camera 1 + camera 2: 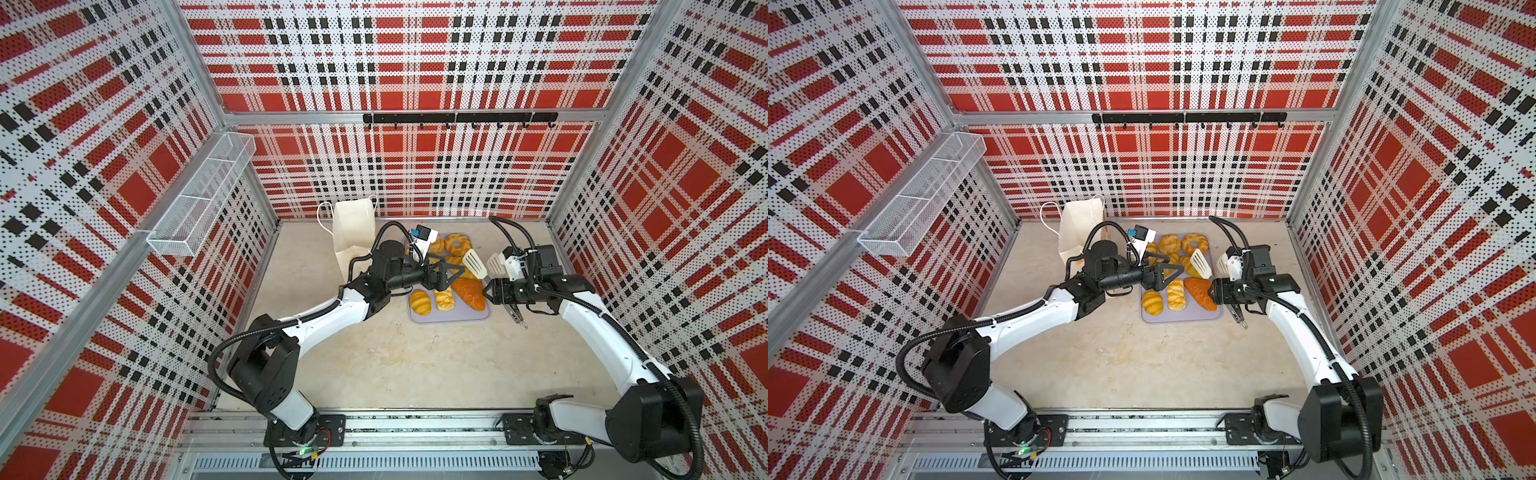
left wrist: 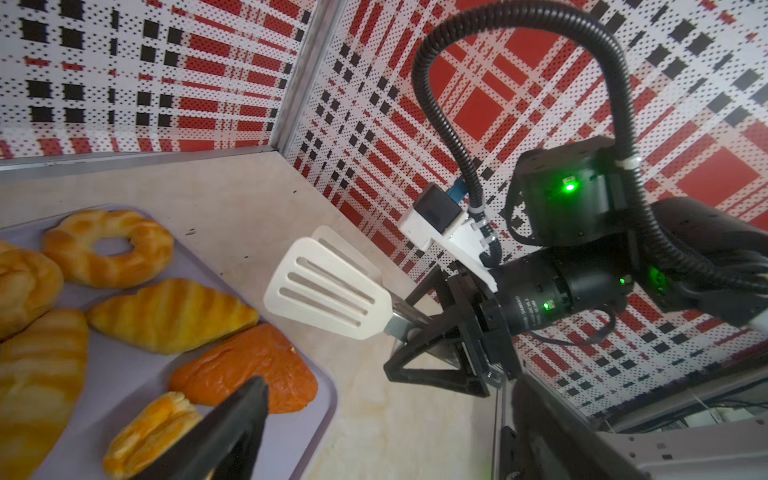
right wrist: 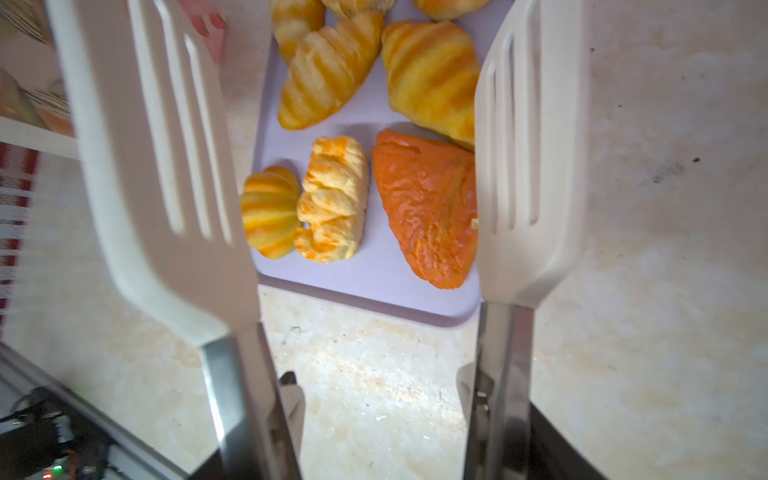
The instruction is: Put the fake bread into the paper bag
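Observation:
Several pieces of fake bread lie on a lilac tray (image 1: 449, 318) (image 2: 307, 415): a ring doughnut (image 1: 457, 244) (image 2: 108, 247), a darker orange croissant (image 1: 469, 293) (image 3: 424, 208), a braided roll (image 1: 444, 300) (image 3: 332, 199) and a small bun (image 3: 270, 212). The paper bag (image 1: 353, 232) (image 1: 1081, 226) stands upright at the back left, beside the tray. My left gripper (image 1: 453, 279) hovers open and empty over the tray's left half. My right gripper (image 1: 494, 291) holds white slotted tongs (image 1: 473, 262) (image 2: 328, 286). The tong blades are spread apart just right of the tray.
A white wire-mesh basket (image 1: 199, 195) hangs on the left wall. A black hook rail (image 1: 457, 118) runs along the back wall. Plaid walls close in three sides. The beige tabletop (image 1: 395, 365) stretches in front of the tray.

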